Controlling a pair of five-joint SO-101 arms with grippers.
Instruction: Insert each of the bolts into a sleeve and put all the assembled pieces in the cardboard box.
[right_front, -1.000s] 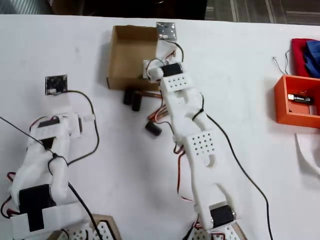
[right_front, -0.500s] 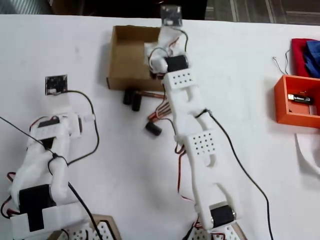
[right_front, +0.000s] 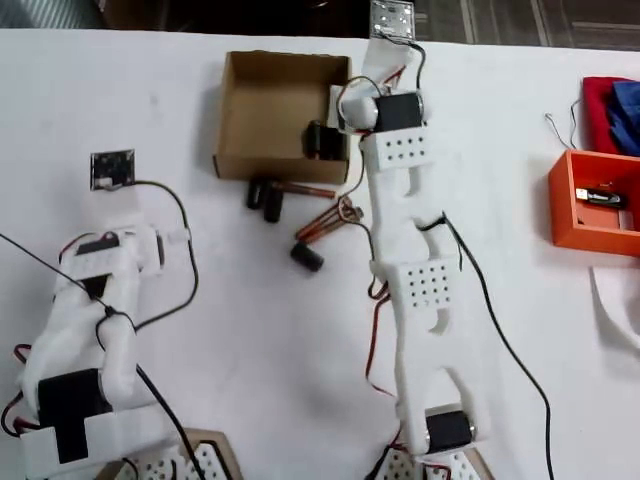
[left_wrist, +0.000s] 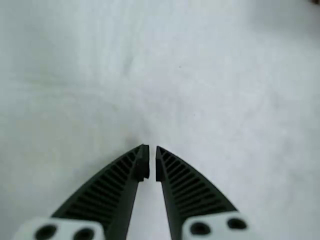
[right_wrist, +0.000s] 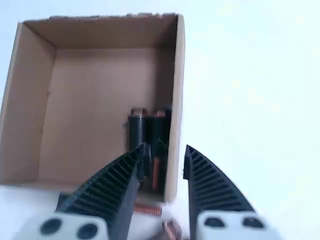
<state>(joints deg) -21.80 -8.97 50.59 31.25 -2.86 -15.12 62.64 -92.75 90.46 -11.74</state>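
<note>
The cardboard box (right_front: 270, 110) stands at the back of the white table. Two black sleeves with copper bolts in them (right_wrist: 148, 131) lie inside against its right wall, and show as a dark piece (right_front: 320, 140) in the high view. My right gripper (right_wrist: 165, 159) is open, one finger over the box and one outside its wall (right_wrist: 176, 100), holding nothing. Loose black sleeves (right_front: 265, 195) and another sleeve (right_front: 307, 257) lie in front of the box, with copper bolts (right_front: 322, 225) beside them. My left gripper (left_wrist: 151, 159) is shut over bare table.
The right arm (right_front: 415, 260) stretches from the near edge up to the box. The left arm (right_front: 90, 300) is folded at the near left. An orange tray (right_front: 590, 215) and red cloth (right_front: 605, 100) sit at the far right.
The right arm's gripper end has swung right, from over the box's inside to its right wall. A dark piece now shows in the box. The left arm has not moved.
</note>
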